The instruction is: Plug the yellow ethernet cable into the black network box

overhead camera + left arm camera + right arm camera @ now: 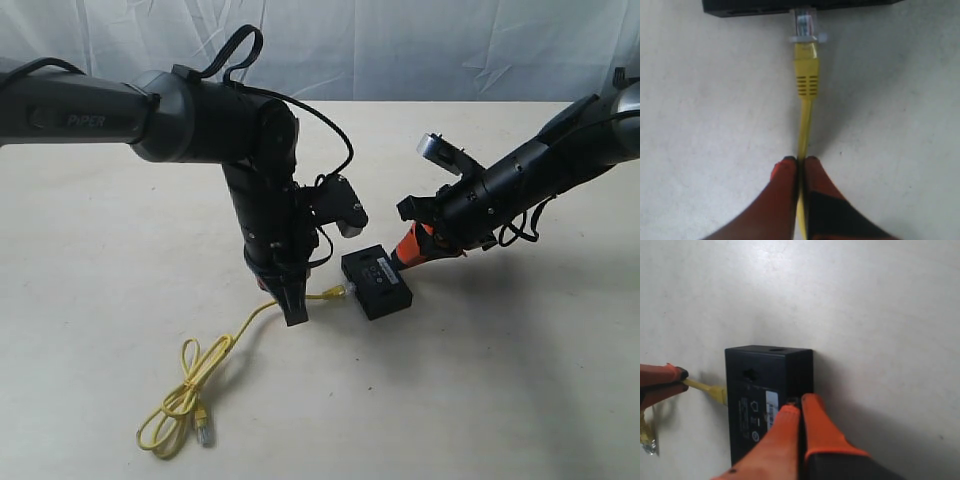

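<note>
- left gripper [800, 162] clenched on thin bright yellow ethernet cable [805, 115], just behind its boot
- clear plastic plug [804, 22] meets the side edge of small flat black plastic network box [375, 283] (seated or not: cannot tell)
- right gripper [800, 401] fingers pressed together, holding nothing, tips touching the box's opposite top edge
- cable's loose loop lies on pale table [520, 400], well apart from the box; wide table surface beyond the box's free edges

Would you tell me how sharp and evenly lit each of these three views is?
Exterior view: soft, even light, faint shadows on the table, yellow cable and black box clear. Left wrist view: the plug fairly sharp, the left gripper blurred up close. Right wrist view: the right gripper soft, the box's label unreadable, a dim shadow beside the box.
</note>
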### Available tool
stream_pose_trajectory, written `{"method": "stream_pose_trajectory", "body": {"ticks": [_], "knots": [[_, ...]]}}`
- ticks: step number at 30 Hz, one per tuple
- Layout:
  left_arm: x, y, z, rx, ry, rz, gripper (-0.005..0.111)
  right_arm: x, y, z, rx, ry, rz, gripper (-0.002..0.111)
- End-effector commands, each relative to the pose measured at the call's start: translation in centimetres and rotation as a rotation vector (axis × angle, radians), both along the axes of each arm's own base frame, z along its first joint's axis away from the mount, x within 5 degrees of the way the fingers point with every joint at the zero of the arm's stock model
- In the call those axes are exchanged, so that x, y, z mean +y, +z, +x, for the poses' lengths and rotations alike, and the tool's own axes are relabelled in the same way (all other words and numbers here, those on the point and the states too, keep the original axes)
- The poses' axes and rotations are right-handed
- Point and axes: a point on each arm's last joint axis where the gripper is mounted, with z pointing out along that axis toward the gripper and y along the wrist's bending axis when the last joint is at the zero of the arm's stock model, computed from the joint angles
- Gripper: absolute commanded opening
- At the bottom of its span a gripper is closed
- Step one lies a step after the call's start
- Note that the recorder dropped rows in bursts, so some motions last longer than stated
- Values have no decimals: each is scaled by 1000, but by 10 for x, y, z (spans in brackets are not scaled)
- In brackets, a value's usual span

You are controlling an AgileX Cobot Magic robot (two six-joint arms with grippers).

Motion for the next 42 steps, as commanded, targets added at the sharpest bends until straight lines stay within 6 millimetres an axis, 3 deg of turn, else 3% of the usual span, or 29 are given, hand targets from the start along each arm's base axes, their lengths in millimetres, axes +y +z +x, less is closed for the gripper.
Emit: {"method": "stream_pose_trajectory", "body": {"ticks": [1, 29, 42], "knots": [[-2, 5, -1, -4, 0, -16, 0, 1, 0, -1, 5, 1, 11, -1], [-6, 15, 2, -53, 0, -81, 0, 1, 0, -2, 11, 7, 17, -1], [-12, 5, 2, -29, -8, -117, 0, 2, 1, -3, 22, 9, 25, -1]]}}
